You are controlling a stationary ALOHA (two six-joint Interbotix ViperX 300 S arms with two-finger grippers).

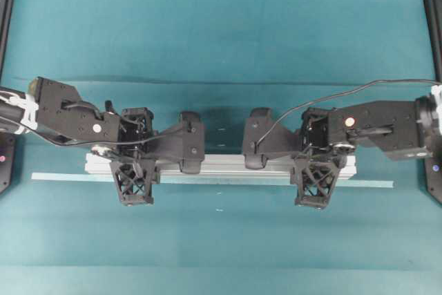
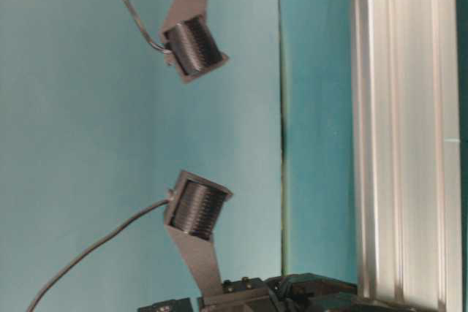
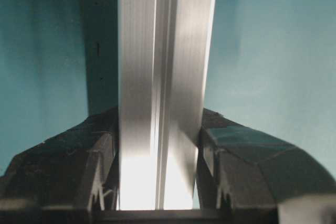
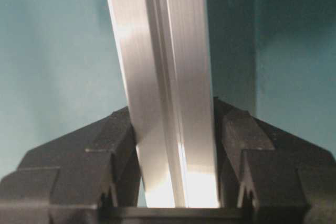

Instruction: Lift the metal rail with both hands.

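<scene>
Aluminium metal rail [image 1: 221, 165] lies crosswise at the centre of the teal counter [image 1: 221, 46]; left gripper [image 1: 135, 170] at its 9 o'clock end, jaws pinching the rail; right gripper [image 1: 316, 172] at 3 o'clock, jaws likewise clamped on it; pale tape strip [image 1: 55, 177] just beside.

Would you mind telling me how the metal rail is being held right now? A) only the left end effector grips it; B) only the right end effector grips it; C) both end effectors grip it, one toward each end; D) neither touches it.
C: each wrist view shows fingers closed against both sides of the metal rail, and overhead the left end effector and right end effector straddle it toward opposite ends.
</scene>
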